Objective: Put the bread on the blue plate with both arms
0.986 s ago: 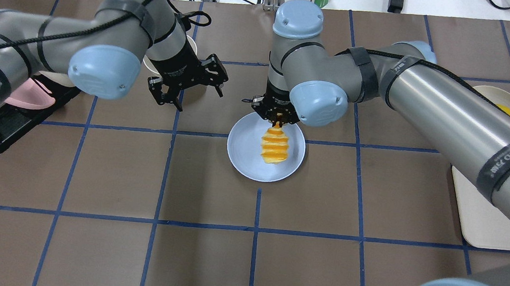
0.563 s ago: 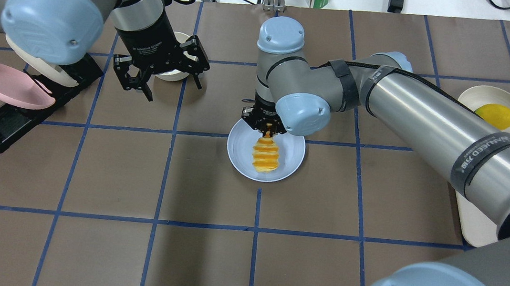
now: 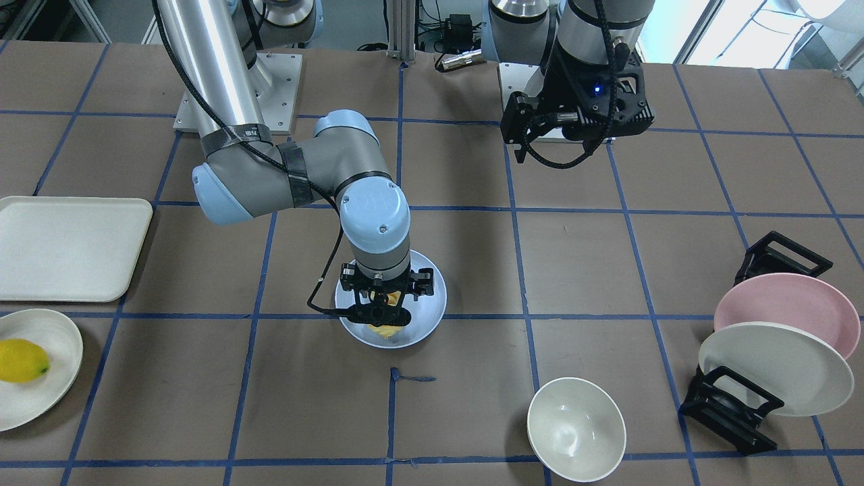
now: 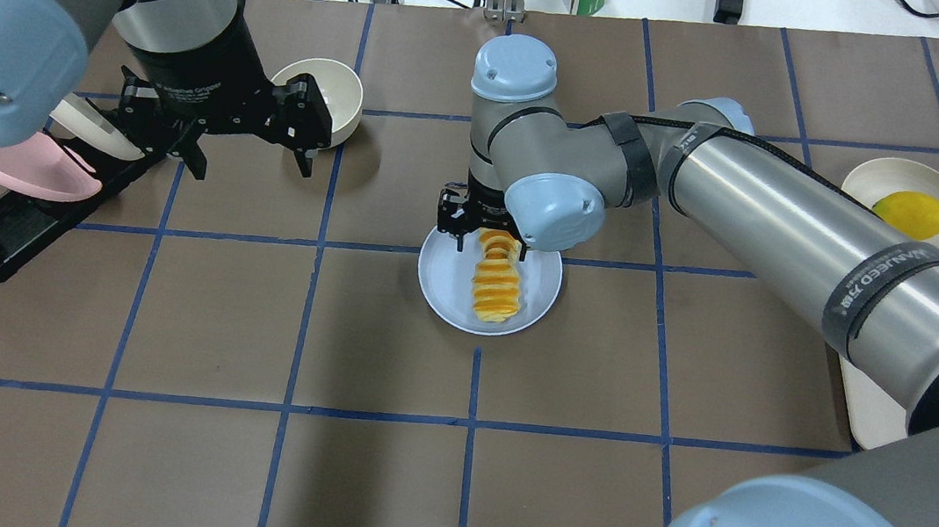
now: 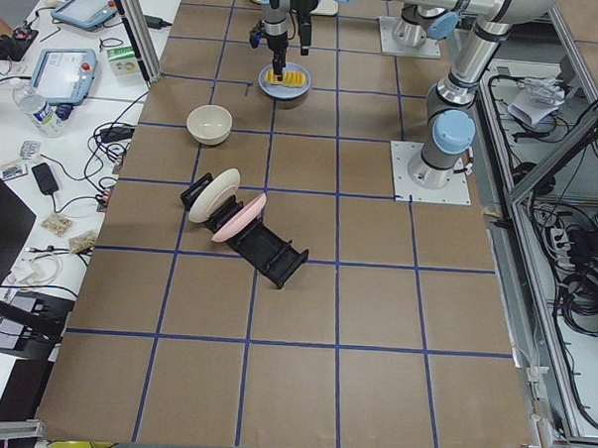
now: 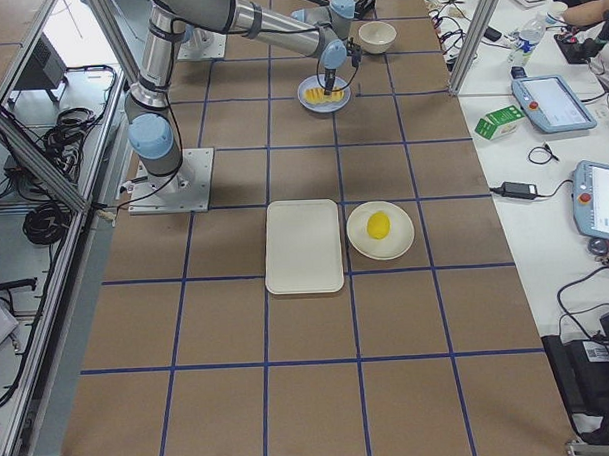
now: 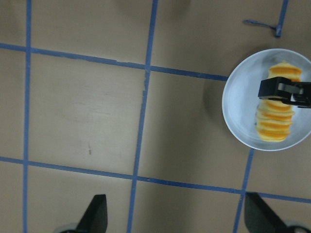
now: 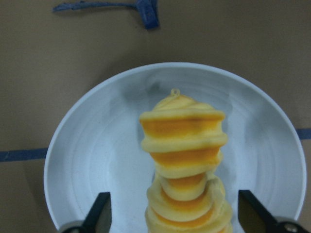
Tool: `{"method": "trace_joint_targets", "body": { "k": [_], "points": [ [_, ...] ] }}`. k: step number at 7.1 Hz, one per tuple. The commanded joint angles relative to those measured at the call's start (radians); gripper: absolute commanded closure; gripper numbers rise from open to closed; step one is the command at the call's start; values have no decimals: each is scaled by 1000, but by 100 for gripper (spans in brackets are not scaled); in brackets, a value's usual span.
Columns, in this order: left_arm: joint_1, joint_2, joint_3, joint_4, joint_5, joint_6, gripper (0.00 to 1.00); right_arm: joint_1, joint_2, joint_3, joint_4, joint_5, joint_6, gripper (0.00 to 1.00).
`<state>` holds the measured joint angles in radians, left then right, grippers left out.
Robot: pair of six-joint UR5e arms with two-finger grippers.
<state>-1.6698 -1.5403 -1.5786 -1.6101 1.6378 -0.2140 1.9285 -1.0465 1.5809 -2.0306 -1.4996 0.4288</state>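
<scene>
- Black right gripper (image 8: 176, 216): jaws spread wide, gripping nothing. It hangs low over the plate.
- Bread (image 8: 182, 160): lies flat on the blue plate (image 8: 92, 160), with its middle part directly between the spread jaws. Its long axis runs across the plate's middle, at right angles to the closing line. Neither finger appears to touch it.
- Judgement: placement looks done. The coming move is a straight lift, and there is room on both flanks of the loaf.
- Left gripper (image 4: 250, 157): likewise open and empty, well apart to the side. The right arm is far nearer.
- Cream bowl (image 4: 325, 97) and plate rack (image 4: 14, 225) stand beside the left gripper, well apart from the plate.
</scene>
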Motion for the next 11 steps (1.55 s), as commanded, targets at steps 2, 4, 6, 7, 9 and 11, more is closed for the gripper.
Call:
{"method": "trace_joint_targets", "body": {
  "k": [2, 4, 6, 7, 9, 11],
  "points": [
    [16, -7, -10, 79, 28, 191, 0, -83, -155, -5, 108, -19, -129, 0],
    [13, -11, -18, 81, 36, 200, 0, -268, -313, -1, 307, -70, -329, 0],
    [19, -26, -30, 88, 27, 193, 0, -310, -419, -7, 418, -58, -381, 0],
    [18, -27, -35, 88, 24, 193, 0, -315, -469, 4, 420, -60, -371, 0],
    [22, -32, -29, 88, -11, 200, 0, -322, -478, 1, 426, -57, -372, 0],
    [22, -34, -29, 113, -29, 212, 0, -327, -481, -1, 425, -56, -372, 0]
  ]
}}
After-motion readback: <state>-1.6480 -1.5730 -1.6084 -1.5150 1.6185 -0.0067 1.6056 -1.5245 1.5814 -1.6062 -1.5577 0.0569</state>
